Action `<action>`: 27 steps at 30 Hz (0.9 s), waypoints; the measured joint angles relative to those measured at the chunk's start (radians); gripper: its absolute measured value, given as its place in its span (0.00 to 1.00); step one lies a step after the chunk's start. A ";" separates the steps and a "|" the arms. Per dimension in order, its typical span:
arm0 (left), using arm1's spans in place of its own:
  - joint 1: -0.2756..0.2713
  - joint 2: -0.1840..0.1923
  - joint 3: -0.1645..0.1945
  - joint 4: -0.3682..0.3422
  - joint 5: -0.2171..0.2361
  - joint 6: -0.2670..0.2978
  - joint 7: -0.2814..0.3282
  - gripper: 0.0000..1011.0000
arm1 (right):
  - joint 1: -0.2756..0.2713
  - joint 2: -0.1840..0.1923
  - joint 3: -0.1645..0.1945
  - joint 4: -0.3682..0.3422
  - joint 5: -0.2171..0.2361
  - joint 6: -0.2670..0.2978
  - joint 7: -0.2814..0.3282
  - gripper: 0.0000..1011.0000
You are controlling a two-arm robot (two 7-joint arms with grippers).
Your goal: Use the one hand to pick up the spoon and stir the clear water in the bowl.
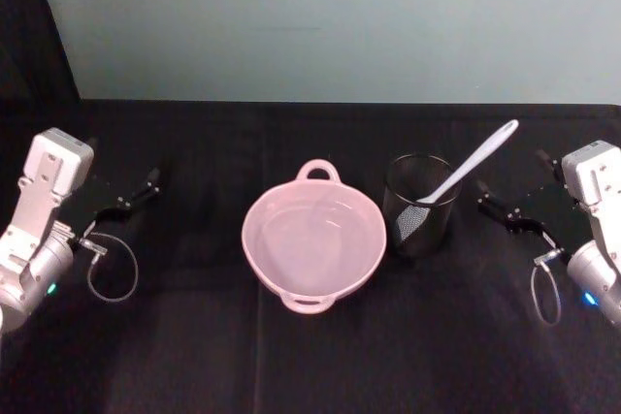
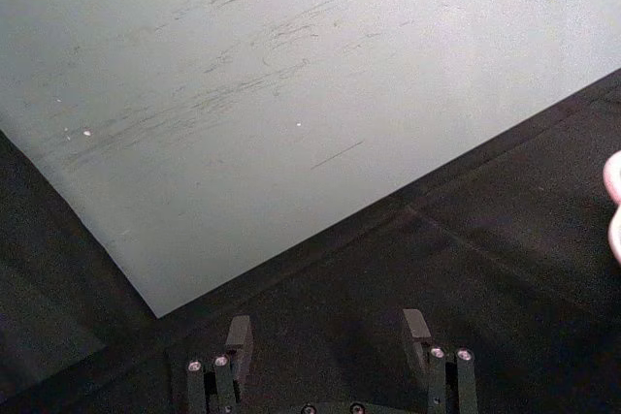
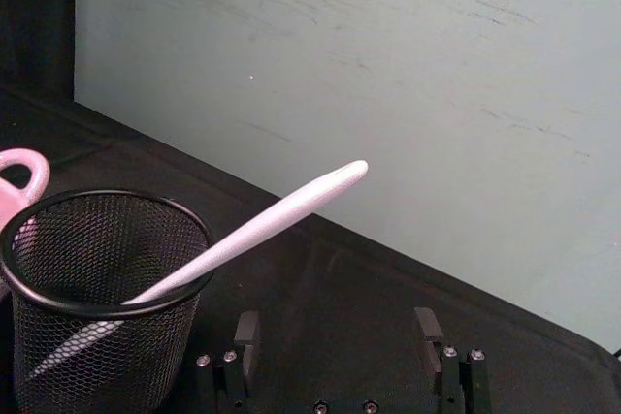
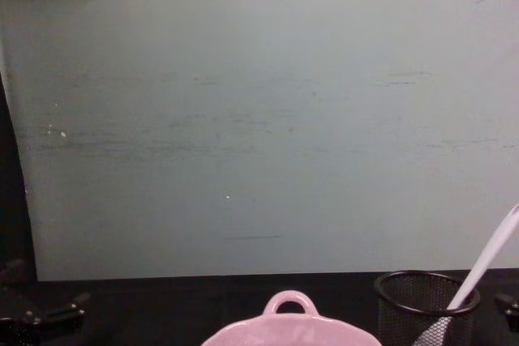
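The pale pink bowl [image 1: 250, 239] sits at the table's middle with clear water in it, its loop handle toward the wall. To its right the long white spoon [image 1: 468, 172] leans in a black wire-mesh cup [image 1: 420, 210], handle end up and to the right. My right gripper [image 1: 505, 193] rests open just right of the cup. The right wrist view shows its fingers [image 3: 427, 329] spread, with the spoon [image 3: 277, 223] and cup [image 3: 97, 317] ahead. My left gripper [image 1: 131, 183] is parked open at the far left, nothing between its fingers [image 2: 240, 336].
A black cloth covers the table [image 1: 194, 356]. A pale green wall [image 4: 259, 135] stands close behind the bowl [image 4: 288, 331] and the cup [image 4: 426, 307]. Loose cable loops hang by both wrists. Free cloth lies in front of the bowl and on both sides.
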 joint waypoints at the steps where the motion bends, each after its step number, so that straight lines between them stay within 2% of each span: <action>1: 0.000 0.000 0.000 0.000 0.000 0.000 0.000 1.00 | 0.000 0.000 0.000 0.000 0.000 0.000 0.000 0.99; 27: 0.000 0.000 0.000 0.000 0.000 0.000 0.000 1.00 | 0.000 0.000 0.000 0.000 0.000 0.000 0.000 0.99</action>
